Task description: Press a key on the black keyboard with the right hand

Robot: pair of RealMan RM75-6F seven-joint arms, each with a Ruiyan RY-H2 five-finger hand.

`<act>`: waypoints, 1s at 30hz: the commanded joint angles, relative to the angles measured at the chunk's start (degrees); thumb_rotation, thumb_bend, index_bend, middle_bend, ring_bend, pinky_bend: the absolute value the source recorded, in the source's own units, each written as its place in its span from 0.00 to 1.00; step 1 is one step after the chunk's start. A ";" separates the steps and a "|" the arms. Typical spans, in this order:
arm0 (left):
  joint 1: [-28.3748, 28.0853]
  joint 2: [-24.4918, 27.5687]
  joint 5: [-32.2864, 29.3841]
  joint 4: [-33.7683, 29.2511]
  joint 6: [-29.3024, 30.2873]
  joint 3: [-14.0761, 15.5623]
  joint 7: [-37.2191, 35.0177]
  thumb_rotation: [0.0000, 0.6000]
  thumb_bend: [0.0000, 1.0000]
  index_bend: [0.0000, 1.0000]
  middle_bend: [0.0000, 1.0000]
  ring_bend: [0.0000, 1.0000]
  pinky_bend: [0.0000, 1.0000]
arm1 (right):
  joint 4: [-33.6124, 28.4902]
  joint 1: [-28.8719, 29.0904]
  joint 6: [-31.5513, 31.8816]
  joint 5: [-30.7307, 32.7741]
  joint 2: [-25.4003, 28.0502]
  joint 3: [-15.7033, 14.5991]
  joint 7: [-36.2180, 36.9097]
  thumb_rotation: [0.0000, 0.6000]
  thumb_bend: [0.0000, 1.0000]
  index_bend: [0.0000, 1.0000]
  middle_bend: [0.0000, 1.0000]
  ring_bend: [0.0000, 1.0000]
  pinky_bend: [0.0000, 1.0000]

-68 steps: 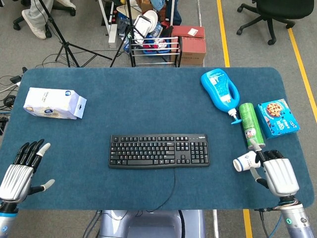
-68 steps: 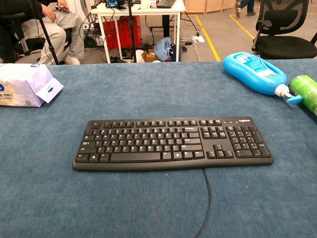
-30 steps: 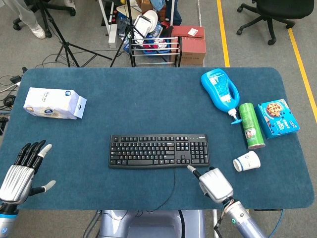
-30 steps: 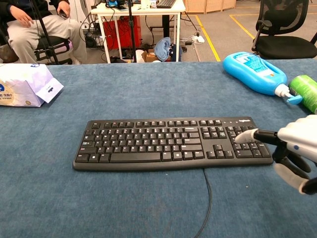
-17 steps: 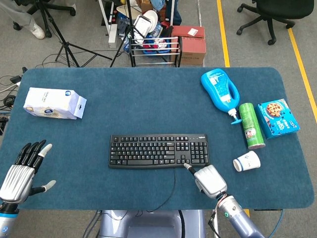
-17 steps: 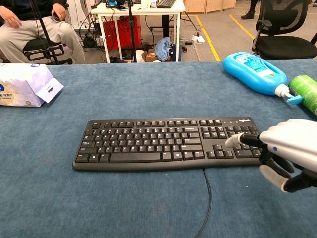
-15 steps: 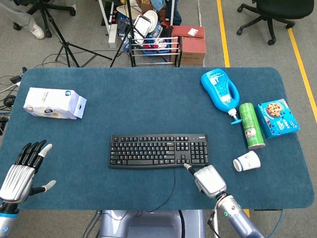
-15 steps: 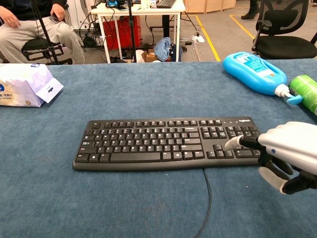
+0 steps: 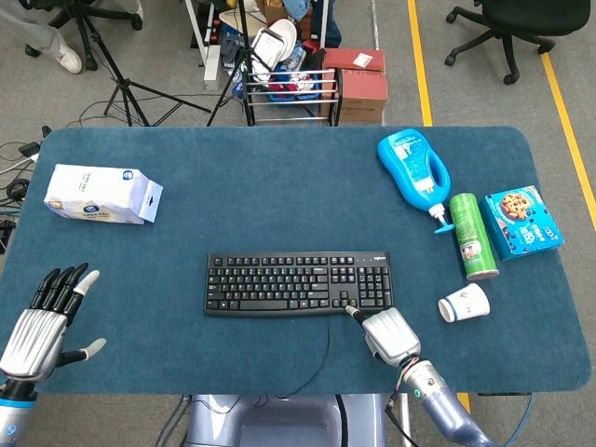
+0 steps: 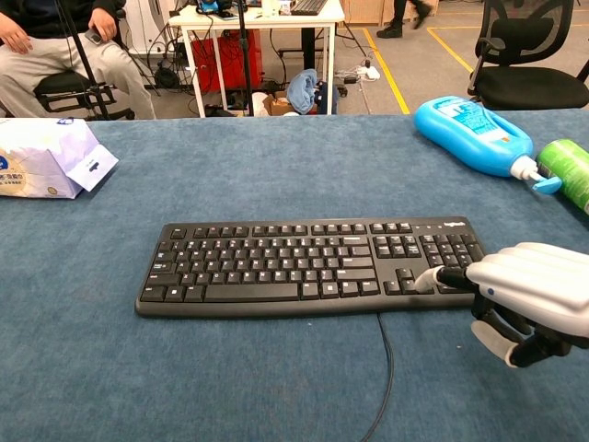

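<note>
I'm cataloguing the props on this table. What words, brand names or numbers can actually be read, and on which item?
Only one word reads clearly.
black keyboard: pale "logitech" logo at its top right corner; key legends too small.
blue bottle: label print blurred.
blue box: lettering blurred.
white pack: round emblem, unreadable.
green can: label unreadable.

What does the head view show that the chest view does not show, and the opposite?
Only the head view shows the left hand, open at the table's near left corner, plus the paper cup and blue cookie box. Only the chest view shows the hands of a seated person behind the table. Both show the black keyboard, the right hand with one finger stretched out at the keys near the keyboard's right end, the blue bottle and the white pack.
</note>
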 commanded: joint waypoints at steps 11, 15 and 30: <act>-0.14 -0.14 -0.25 0.12 -0.41 0.02 0.04 1.00 0.00 0.00 0.00 0.00 0.00 | 1.15 1.89 -0.17 2.84 -0.36 0.35 0.25 1.00 0.67 0.15 0.77 0.69 0.48; -0.21 -0.24 -0.36 0.17 -0.59 0.02 0.14 1.00 0.00 0.00 0.00 0.00 0.00 | 1.55 2.50 -0.31 3.87 -0.42 0.46 0.47 1.00 0.67 0.15 0.77 0.69 0.48; -0.33 -0.34 -0.30 0.17 -0.86 0.16 0.29 1.00 0.00 0.00 0.00 0.00 0.00 | 1.95 3.61 0.08 5.79 -0.70 -0.91 0.98 1.00 0.67 0.15 0.77 0.69 0.48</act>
